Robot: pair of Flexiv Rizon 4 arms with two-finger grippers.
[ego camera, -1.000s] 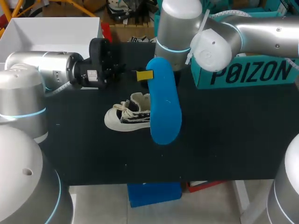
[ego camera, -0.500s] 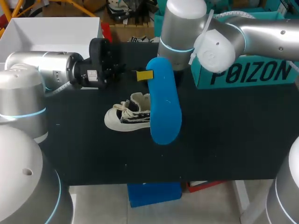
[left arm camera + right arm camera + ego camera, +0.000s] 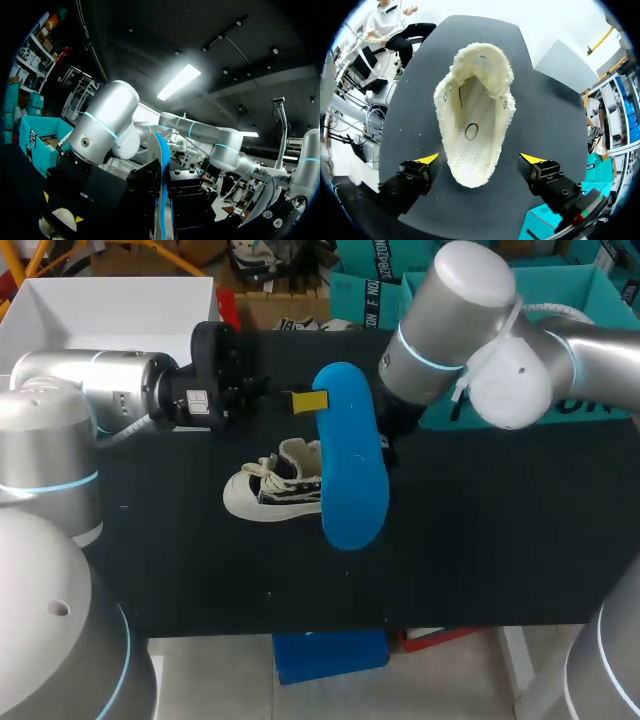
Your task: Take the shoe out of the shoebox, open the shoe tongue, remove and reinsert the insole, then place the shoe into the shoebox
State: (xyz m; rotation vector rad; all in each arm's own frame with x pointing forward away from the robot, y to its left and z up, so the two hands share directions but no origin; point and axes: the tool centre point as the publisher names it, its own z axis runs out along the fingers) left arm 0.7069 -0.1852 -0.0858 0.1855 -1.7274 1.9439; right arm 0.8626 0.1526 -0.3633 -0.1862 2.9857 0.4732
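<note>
On the black counter (image 3: 480, 540) the white sneaker (image 3: 262, 490) sits near the middle, with the left gripper (image 3: 305, 400) clamped on the blue insole (image 3: 350, 470) held over it, the right gripper (image 3: 480, 159) spread wide above the shoe's opening, and the teal shoebox (image 3: 600, 295) at the far right corner.

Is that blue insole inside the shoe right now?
No: the blue insole is clamped in the left gripper, outside the shoe, whose inside looks empty in the right wrist view.

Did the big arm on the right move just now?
Yes. The right arm swung rightward in the head view, away from the blue insole and across the front of the teal shoebox.
</note>
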